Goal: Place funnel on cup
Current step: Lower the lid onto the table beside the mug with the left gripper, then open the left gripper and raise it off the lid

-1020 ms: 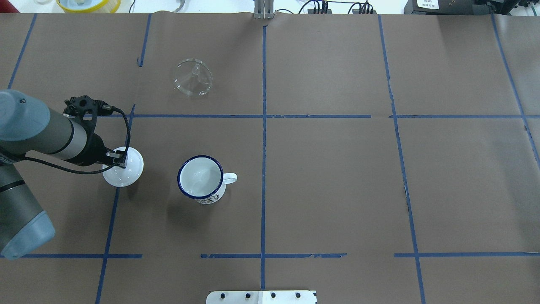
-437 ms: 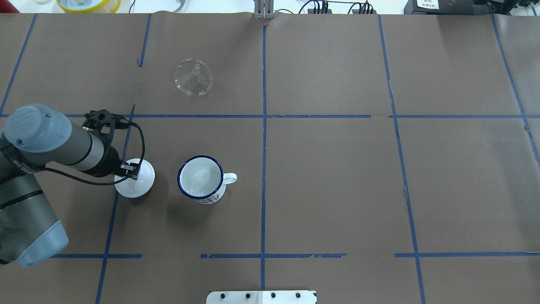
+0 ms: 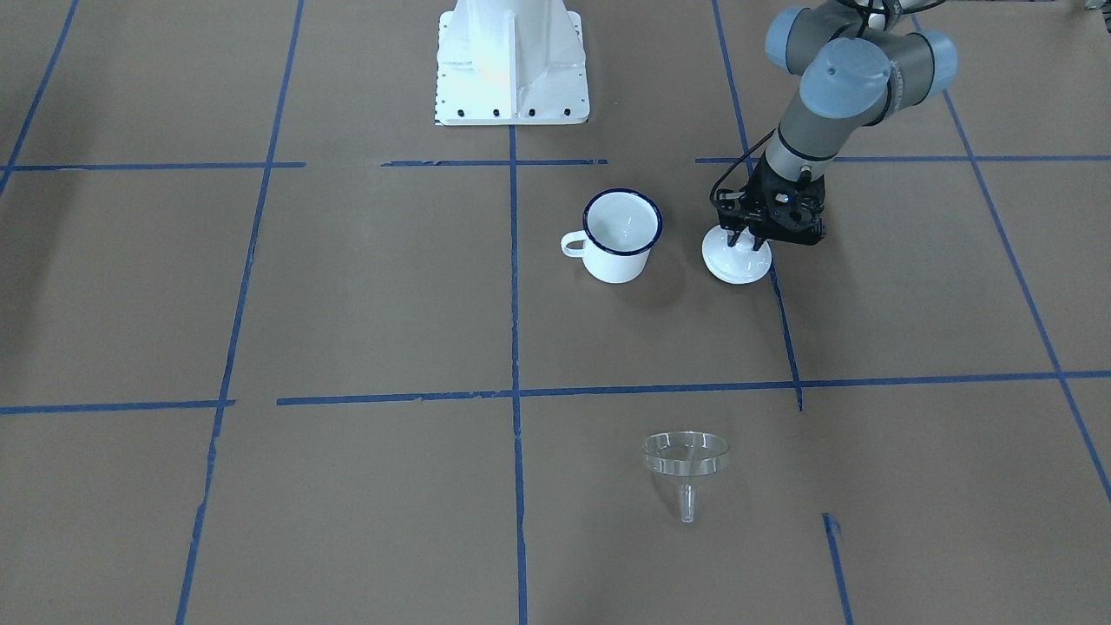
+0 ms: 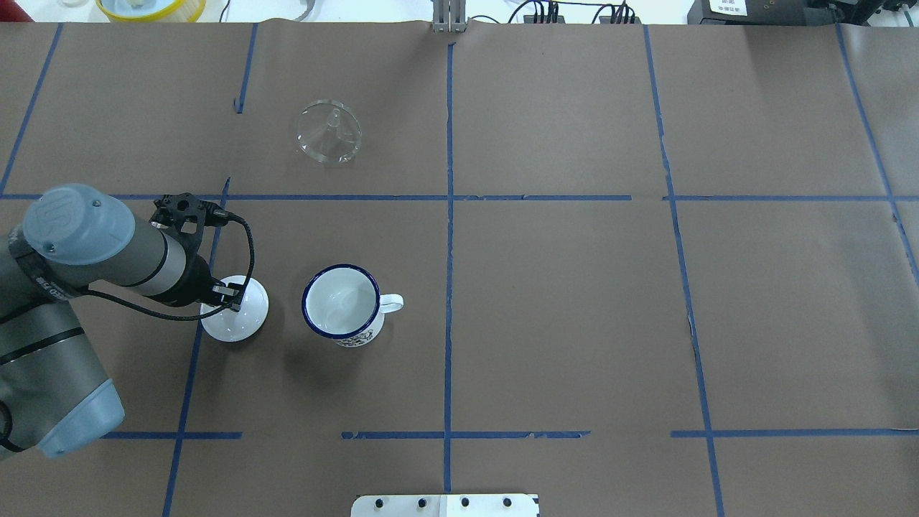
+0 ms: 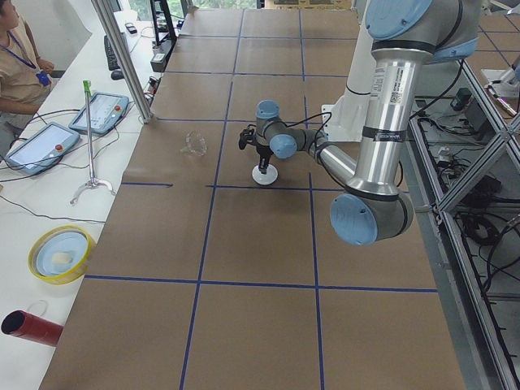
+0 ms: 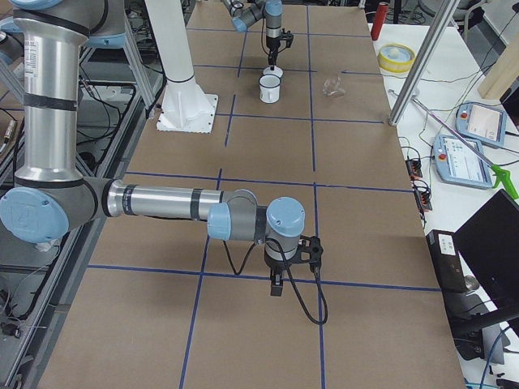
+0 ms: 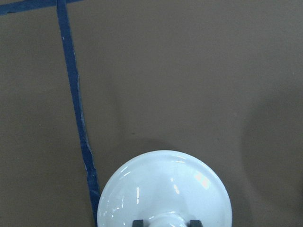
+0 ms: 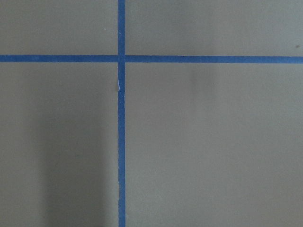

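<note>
Left arm stretched low, wrist bent down, left gripper [image 4: 233,300] pointing straight at the table [image 4: 574,323] and clamped on the knob [image 7: 163,221] of a white lid [image 4: 237,327] just beside the cup [image 4: 341,301], opposite its handle. Lid touching the paper or not? Hard to say. The funnel [image 4: 329,131] lies on its side well beyond the cup, untouched. Right gripper [image 6: 276,288] hangs far from the cup, seen only side-on, so its jaws can't be judged.
</note>
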Action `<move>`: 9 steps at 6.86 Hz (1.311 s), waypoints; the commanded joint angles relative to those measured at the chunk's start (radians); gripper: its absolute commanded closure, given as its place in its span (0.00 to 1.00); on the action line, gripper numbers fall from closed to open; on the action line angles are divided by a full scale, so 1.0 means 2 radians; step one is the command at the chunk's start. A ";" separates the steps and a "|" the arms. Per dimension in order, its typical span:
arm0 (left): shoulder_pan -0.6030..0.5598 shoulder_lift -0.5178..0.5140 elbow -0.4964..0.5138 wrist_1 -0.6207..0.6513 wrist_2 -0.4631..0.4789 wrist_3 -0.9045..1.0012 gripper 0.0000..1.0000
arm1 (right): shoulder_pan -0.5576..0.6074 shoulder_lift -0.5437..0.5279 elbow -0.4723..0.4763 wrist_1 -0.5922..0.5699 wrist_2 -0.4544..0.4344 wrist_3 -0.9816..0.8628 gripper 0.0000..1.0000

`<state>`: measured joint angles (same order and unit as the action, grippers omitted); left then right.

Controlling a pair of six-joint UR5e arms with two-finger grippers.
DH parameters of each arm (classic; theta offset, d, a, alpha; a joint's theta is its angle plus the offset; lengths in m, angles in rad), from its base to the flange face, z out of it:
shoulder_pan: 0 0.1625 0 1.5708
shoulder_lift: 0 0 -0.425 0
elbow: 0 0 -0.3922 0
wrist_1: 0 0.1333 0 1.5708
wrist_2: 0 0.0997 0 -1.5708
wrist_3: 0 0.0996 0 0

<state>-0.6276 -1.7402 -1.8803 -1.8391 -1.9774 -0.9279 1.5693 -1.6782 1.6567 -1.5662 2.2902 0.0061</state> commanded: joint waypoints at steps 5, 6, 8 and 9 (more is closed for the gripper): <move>-0.027 -0.060 -0.032 0.001 0.031 -0.125 0.00 | 0.000 0.000 0.000 0.000 0.000 0.000 0.00; -0.034 -0.088 -0.033 0.000 0.091 -0.217 0.00 | 0.000 0.000 -0.001 0.000 0.000 0.000 0.00; -0.033 -0.100 -0.021 -0.094 0.153 -0.421 0.00 | 0.000 0.000 0.000 0.000 0.000 0.000 0.00; -0.031 -0.109 0.015 -0.158 0.188 -0.518 0.00 | 0.000 0.000 0.000 0.000 0.000 0.000 0.00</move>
<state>-0.6921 -1.9408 -1.9073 -2.0229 -1.6803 -1.7445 1.5693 -1.6782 1.6564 -1.5662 2.2902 0.0062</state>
